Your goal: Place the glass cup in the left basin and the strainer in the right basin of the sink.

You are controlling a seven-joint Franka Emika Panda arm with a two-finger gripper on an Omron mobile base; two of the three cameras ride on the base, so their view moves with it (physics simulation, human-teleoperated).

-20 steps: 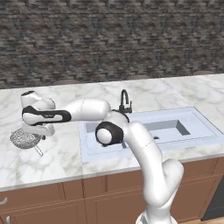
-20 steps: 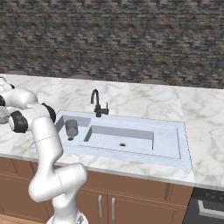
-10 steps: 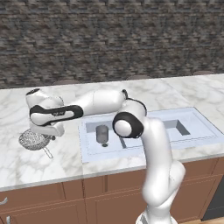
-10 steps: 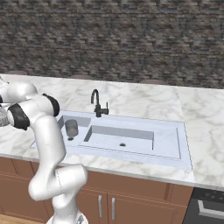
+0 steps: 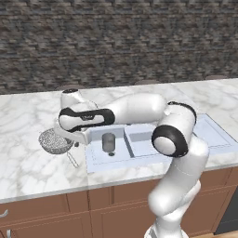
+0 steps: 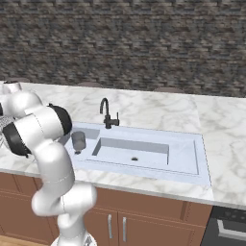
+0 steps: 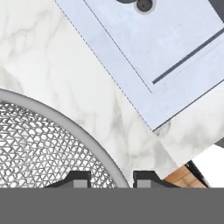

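Note:
The strainer (image 5: pixel 55 141), a round wire-mesh bowl with a thin handle, is held above the counter's left side, just left of the sink (image 5: pixel 116 162). My gripper (image 5: pixel 75 138) is shut on its right rim. In the hand view the strainer (image 7: pixel 39 144) rim runs between the two fingertips of the gripper (image 7: pixel 113 177). The glass cup (image 5: pixel 108 142) stands upright in the left basin (image 5: pixel 98 155); the right base view shows the glass cup (image 6: pixel 78 141) there too. The arm covers much of the right basin (image 5: pixel 139 138), while the right base view has the right basin (image 6: pixel 149 154) open to sight.
A black curved faucet (image 6: pixel 107 115) rises behind the sink's divider. The marble counter (image 5: pixel 28 172) stretches left and right of the sink, backed by a dark stone wall (image 5: pixel 139 42). My own arm arches low over the sink's left half.
The gripper has carried the strainer to the right, toward the sink. The arm's swing has uncovered the cup in the left basin.

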